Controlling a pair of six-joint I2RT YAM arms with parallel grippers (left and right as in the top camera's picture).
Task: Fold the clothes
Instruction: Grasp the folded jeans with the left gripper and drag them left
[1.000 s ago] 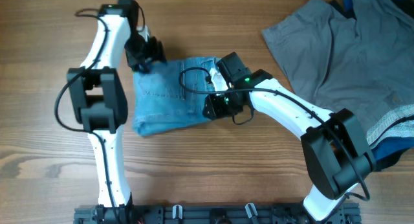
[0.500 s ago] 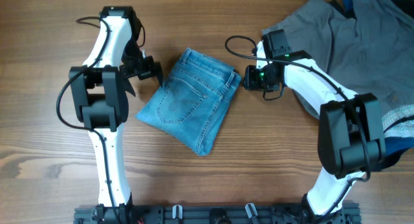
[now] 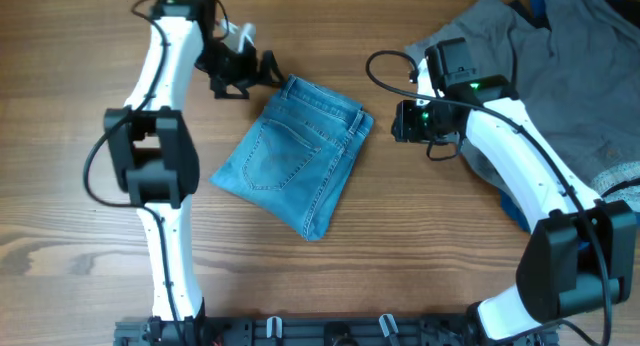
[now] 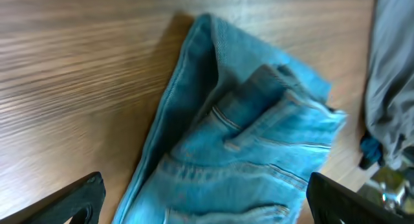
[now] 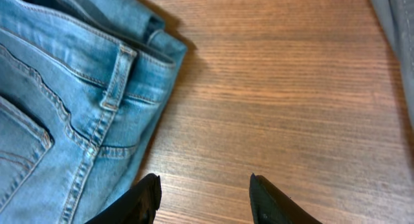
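Note:
The light-blue jeans [image 3: 295, 158] lie folded into a compact rectangle at the table's middle, a back pocket facing up. My left gripper [image 3: 262, 69] is open and empty just above the fold's upper left corner; in the left wrist view the jeans [image 4: 252, 146] lie between its spread fingers [image 4: 207, 201]. My right gripper [image 3: 400, 121] is open and empty to the right of the fold; in the right wrist view its fingers [image 5: 204, 198] hover over bare wood beside the jeans' waistband [image 5: 71, 101]. The grey garment [image 3: 545, 81] lies at the right, a dark-blue one [image 3: 575, 1] behind it.
The grey garment's edge shows at the right of the left wrist view [image 4: 391, 75] and at the upper right of the right wrist view [image 5: 398, 23]. Bare wood table [image 3: 400, 246] lies in front of the jeans. A rail [image 3: 330, 331] runs along the front edge.
A second ago both grippers were on the jeans. They let go, the fold rotated to a diagonal, the left gripper moved up toward its top corner, and the right arm moved well away to the right and back.

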